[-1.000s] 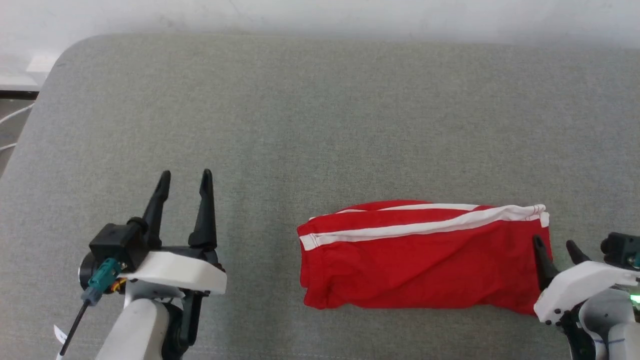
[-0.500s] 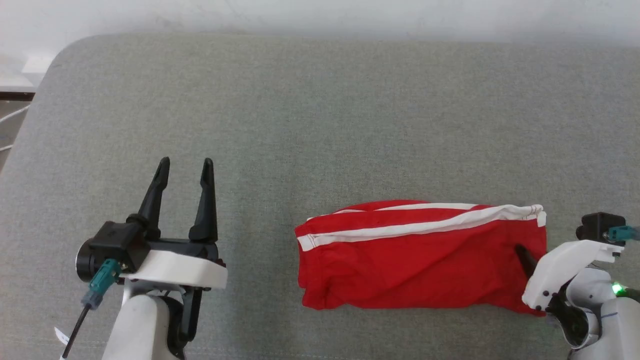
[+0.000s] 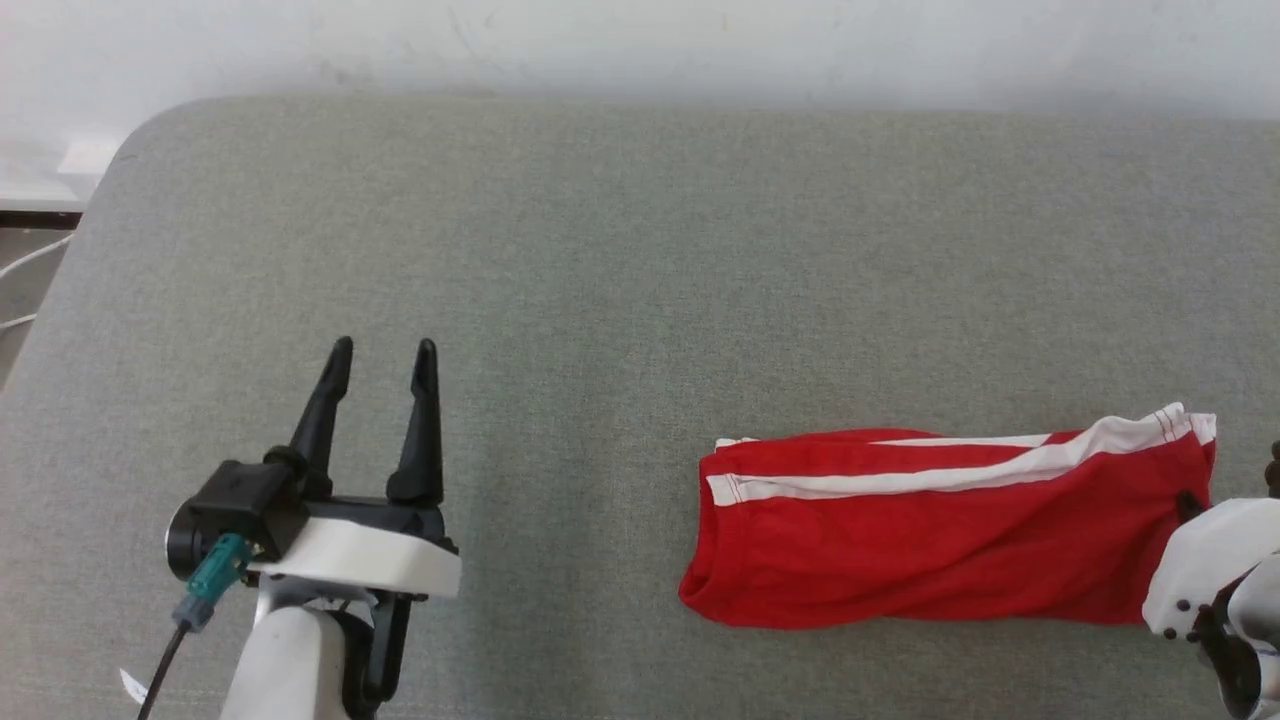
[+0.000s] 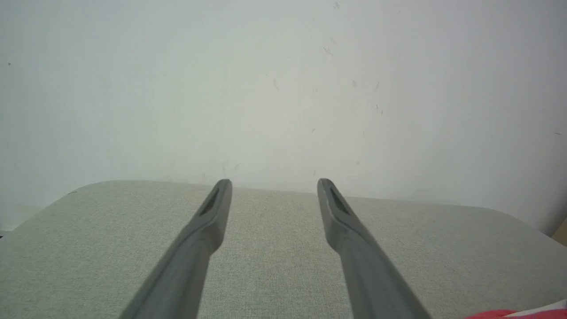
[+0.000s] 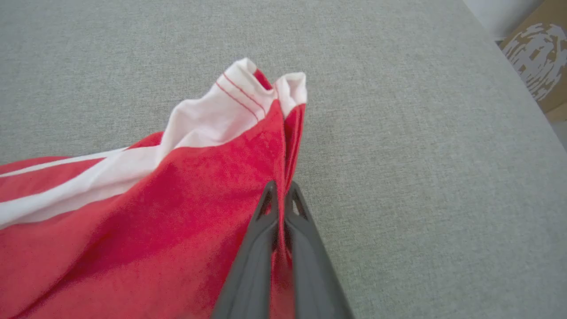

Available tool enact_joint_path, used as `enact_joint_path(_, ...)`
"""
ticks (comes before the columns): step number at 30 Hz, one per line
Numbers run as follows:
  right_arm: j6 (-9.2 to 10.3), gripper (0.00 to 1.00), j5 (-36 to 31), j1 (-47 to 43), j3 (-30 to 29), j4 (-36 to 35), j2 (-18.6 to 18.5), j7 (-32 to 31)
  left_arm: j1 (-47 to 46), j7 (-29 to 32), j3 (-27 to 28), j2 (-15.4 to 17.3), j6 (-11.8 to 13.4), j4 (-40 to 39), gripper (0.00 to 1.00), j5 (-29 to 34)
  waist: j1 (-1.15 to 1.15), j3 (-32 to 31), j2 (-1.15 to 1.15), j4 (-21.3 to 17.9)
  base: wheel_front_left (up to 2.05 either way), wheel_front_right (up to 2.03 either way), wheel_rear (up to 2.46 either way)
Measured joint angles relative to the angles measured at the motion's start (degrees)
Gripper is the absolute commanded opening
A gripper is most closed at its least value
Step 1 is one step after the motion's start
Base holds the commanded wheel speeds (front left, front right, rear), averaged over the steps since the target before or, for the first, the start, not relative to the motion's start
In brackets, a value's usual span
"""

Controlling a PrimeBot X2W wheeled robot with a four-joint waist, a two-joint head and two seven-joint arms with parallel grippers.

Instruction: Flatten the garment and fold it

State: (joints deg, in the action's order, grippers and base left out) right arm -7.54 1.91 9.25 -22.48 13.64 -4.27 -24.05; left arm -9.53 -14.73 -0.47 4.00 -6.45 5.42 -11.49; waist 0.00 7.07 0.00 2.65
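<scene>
The shorts [image 3: 940, 540] lie at the near right of the grey worktop [image 3: 600, 250], folded into a long band that runs left to right. A white stripe [image 3: 900, 480] follows the far edge. A white trim [image 5: 239, 102] with two thin red stitch lines finishes the right end.

The right end effector [image 5: 279, 188] has its fingers closed together. They pinch the red fabric at the right end of the shorts, on the near side of the trim. The fabric creases toward the grip.

The left end effector [image 3: 383, 350] has its fingers spread wide and holds nothing. You find it over the near left of the worktop, well apart from the shorts, pointing at the far wall [image 4: 283, 88].

A cardboard box [image 5: 538, 66] stands past the right edge of the worktop. You cannot read its white print.
</scene>
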Motion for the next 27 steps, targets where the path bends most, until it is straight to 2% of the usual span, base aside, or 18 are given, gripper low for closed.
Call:
enact_joint_path(3,0.0,0.0,-0.44,-1.71,1.83,-3.97,0.33,-2.6,0.07,0.01,0.0,-0.14,-0.11,0.68,1.0,0.1,0.0,-0.13,0.0,0.14,0.0,0.0,0.0)
enact_joint_path(9,0.0,0.0,1.85,-8.01,9.76,-18.37,0.99,-11.25,0.08,0.0,-0.15,-0.34,-0.55,1.27,1.0,0.35,0.0,-0.24,0.0,1.0,0.0,0.0,0.0)
enact_joint_path(13,0.01,0.0,4.45,-10.94,17.86,-27.22,1.08,-17.53,0.08,0.0,-0.33,-0.43,-0.57,1.71,1.0,0.35,0.0,-0.45,0.0,1.45,0.0,0.0,0.0)
enact_joint_path(16,0.0,0.0,4.81,-11.0,25.1,-30.62,1.13,-20.19,0.07,0.0,-0.52,-0.57,-0.57,2.01,1.0,0.35,0.0,-0.55,0.0,1.93,0.0,0.0,0.0)
enact_joint_path(20,0.0,0.0,4.65,-8.88,34.12,-29.27,1.25,-20.86,0.05,0.0,-0.73,-0.63,-0.58,2.05,1.0,0.34,0.0,-0.3,0.0,2.4,0.0,0.0,0.0)
enact_joint_path(27,0.0,0.0,7.5,-1.21,42.95,-17.62,1.27,-17.5,-0.35,0.0,-1.46,-0.77,-0.64,2.03,1.0,0.31,0.0,1.38,0.0,3.77,0.0,0.0,0.0)
